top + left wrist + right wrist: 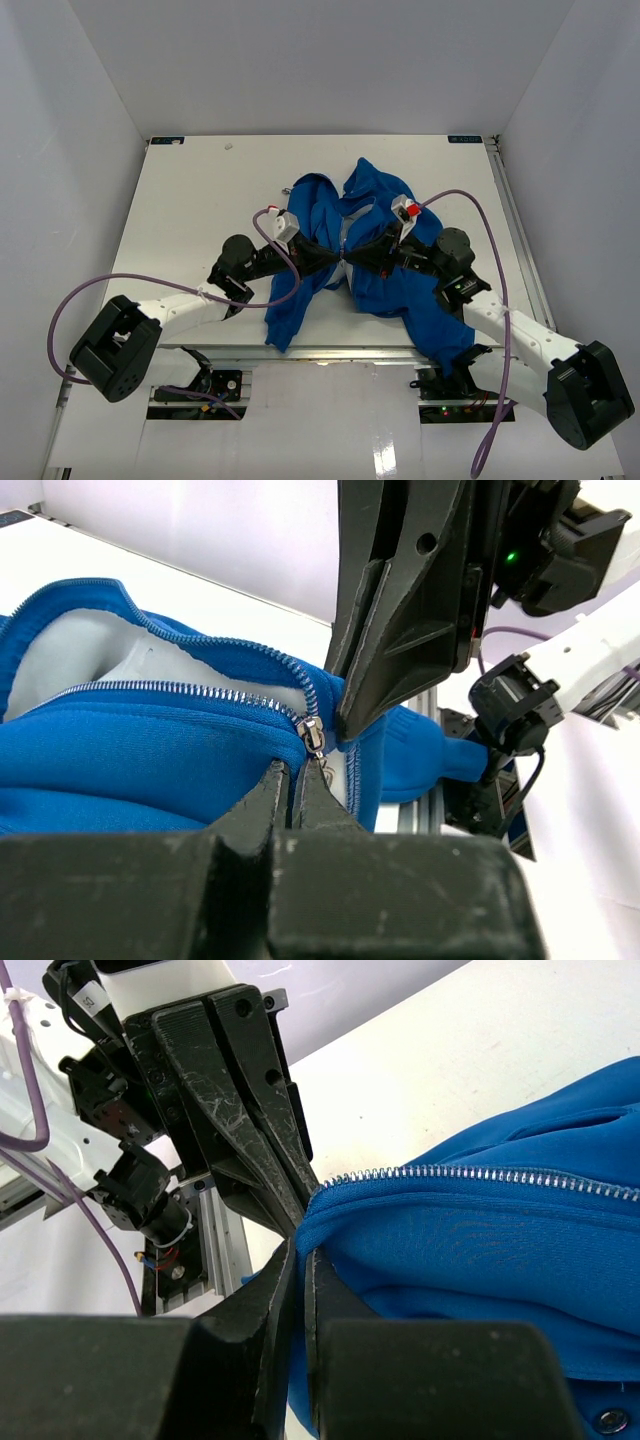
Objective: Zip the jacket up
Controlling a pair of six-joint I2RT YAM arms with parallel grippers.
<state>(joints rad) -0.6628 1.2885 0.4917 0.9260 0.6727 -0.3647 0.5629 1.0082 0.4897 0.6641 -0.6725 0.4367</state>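
The blue jacket (pixel 385 290) lies crumpled at the table's middle, with one sleeve hanging over the near edge. Both grippers meet at its lower front. My left gripper (pixel 297 768) is shut on the pull tab of the metal zipper slider (pixel 314 736), which sits at the bottom of the zipper. Above the slider the two tooth rows (pixel 190 690) spread apart over the pale lining. My right gripper (pixel 300 1250) is shut on the jacket's blue hem (pixel 318 1222) just below the slider. In the top view the left gripper (pixel 337 260) and right gripper (pixel 351 258) almost touch.
The white table (pixel 200 200) is enclosed by white walls at the back and sides. Purple cables (pixel 480 215) loop off both arms. An aluminium rail (pixel 330 352) runs along the near edge. A small speck (pixel 229 147) lies at the far left.
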